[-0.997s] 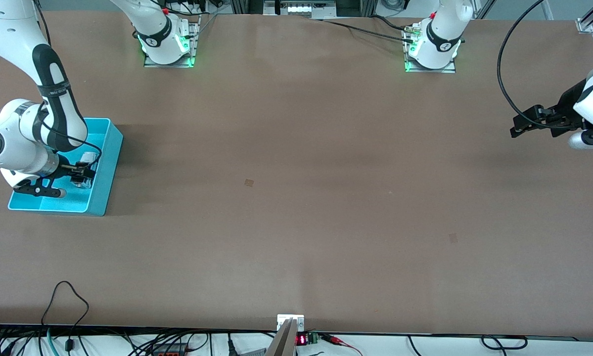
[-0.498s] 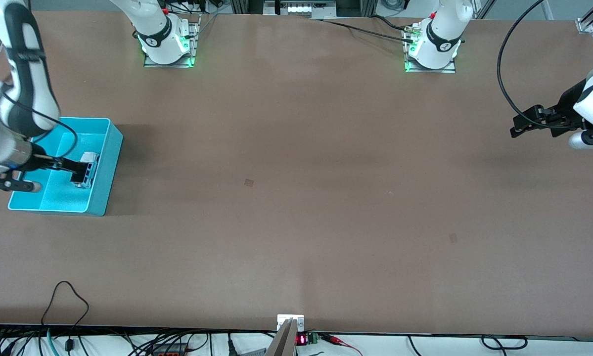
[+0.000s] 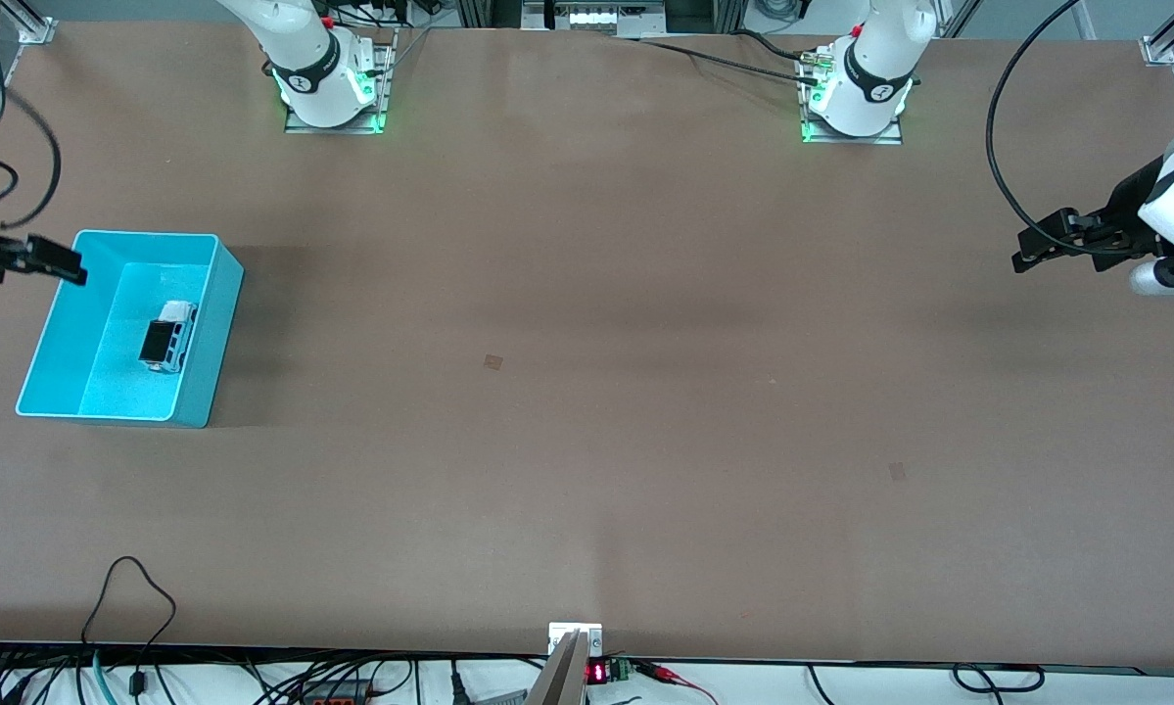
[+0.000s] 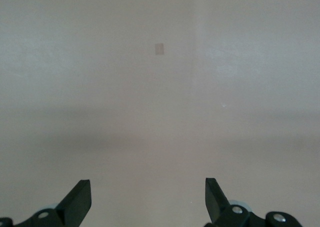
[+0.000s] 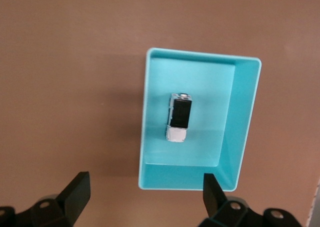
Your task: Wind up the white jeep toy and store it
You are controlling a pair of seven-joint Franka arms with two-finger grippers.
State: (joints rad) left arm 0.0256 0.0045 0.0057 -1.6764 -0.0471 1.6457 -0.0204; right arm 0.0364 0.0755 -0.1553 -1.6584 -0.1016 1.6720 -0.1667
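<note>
White, black-roofed jeep toy [image 3: 167, 335]; cyan bin [image 3: 219, 333].

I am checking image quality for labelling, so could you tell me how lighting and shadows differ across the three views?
Front view: even light, a soft shadow beside the cyan bin toward the table's middle, green glow at both arm bases. Left wrist view: pale and washed out, the table greyish with faint shadow bands. Right wrist view: richer colour, the white jeep toy sharp inside the bin.

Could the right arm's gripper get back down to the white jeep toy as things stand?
Probably yes: the right gripper is open, the white jeep toy lies uncovered in the open-topped cyan bin, and nothing blocks the way.
</note>
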